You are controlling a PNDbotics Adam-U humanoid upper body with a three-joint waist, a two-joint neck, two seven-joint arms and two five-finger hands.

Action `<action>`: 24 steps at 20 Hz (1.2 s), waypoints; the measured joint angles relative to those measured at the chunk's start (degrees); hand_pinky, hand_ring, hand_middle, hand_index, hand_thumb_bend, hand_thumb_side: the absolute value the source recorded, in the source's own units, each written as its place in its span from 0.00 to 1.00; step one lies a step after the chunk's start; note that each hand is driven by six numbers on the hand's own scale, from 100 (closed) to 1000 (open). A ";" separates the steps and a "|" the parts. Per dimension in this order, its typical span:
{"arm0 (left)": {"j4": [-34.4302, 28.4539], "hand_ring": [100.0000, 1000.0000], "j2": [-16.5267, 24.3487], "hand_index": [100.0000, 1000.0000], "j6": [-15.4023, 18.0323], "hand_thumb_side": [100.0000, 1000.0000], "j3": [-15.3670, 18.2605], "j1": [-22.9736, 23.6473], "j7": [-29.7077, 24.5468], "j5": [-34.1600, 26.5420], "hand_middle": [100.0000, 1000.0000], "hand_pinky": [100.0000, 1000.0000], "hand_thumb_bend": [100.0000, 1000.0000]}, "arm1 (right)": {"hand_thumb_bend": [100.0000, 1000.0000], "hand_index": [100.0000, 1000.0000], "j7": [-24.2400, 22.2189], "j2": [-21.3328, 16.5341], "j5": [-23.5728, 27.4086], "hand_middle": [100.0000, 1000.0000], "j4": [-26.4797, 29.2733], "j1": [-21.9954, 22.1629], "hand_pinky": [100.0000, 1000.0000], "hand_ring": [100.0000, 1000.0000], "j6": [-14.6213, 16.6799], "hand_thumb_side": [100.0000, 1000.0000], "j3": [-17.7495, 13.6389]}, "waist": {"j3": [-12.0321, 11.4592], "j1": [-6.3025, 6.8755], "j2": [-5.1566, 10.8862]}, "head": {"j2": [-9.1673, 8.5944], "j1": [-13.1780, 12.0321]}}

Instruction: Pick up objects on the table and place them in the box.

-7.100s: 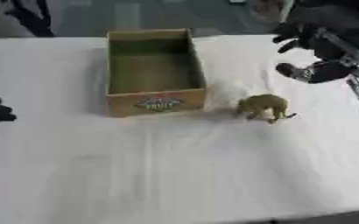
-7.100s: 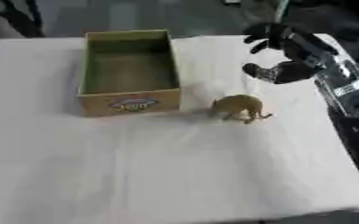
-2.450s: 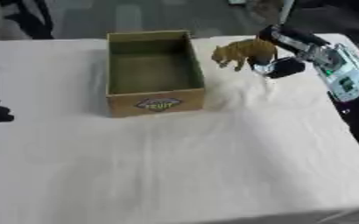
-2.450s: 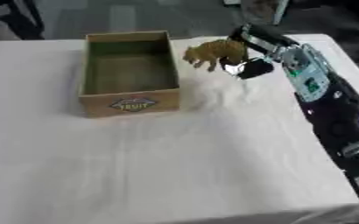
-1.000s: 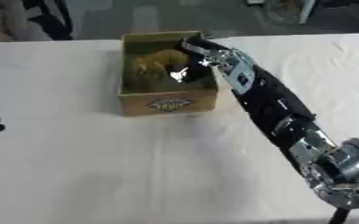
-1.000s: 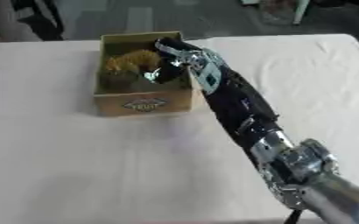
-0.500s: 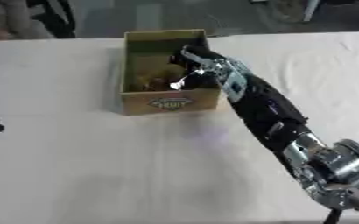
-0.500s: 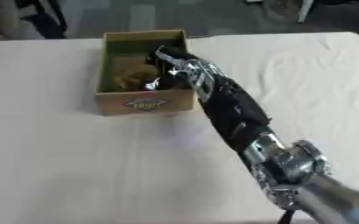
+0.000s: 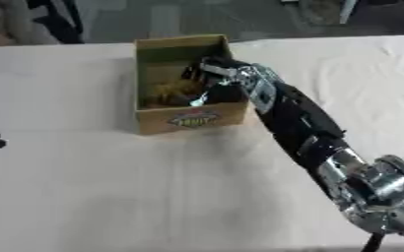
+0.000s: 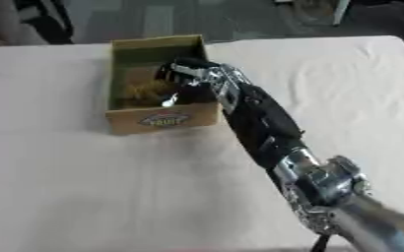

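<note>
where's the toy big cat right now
The toy big cat lies inside the cardboard box at the table's far centre-left, with the right hand reaching into the box just beside it.

Looks like a lab or test room, not a home. A big table with a plain white cloth fills most of the frame. A black and silver robot arm stretches in from the lower right, up to a small cardboard box near the upper middle. Behind the table, along the top edge, a bare grey floor. Dark legs of a person in the upper left corner. Pale furniture legs at the upper right.
</note>
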State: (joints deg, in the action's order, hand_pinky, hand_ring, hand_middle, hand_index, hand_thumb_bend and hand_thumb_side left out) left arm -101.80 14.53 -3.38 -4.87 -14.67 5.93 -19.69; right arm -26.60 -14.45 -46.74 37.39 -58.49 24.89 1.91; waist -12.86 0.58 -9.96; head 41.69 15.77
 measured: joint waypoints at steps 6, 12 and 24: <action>0.00 0.46 0.00 0.56 0.15 0.40 0.18 0.03 0.15 0.02 0.45 0.49 0.32 | 0.31 0.80 -2.30 -2.15 6.73 0.73 4.88 -0.01 0.67 0.73 0.37 0.18 0.27 | 0.94 -0.62 0.00 | 0.00 -0.86; 0.00 0.46 0.02 0.56 0.30 0.40 0.24 0.10 0.31 0.08 0.45 0.49 0.32 | 0.28 0.79 2.21 -4.79 13.46 0.71 11.35 0.30 0.64 0.71 -0.34 0.05 0.63 | 1.71 -1.09 0.00 | 0.00 -1.59; 0.01 0.46 0.12 0.56 0.83 0.40 1.01 0.41 0.96 0.54 0.44 0.49 0.32 | 0.20 0.76 17.53 -10.67 33.28 0.66 30.92 11.52 0.56 0.65 -7.28 0.00 -0.13 | 4.37 -2.21 -0.73 | -0.01 -3.55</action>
State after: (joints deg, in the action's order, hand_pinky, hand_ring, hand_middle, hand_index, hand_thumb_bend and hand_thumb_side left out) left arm -101.79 14.65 -2.54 -3.85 -14.26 6.89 -19.15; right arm -9.07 -25.13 -13.47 68.31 -46.97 17.61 1.77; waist -8.49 -1.63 -10.68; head 41.68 12.23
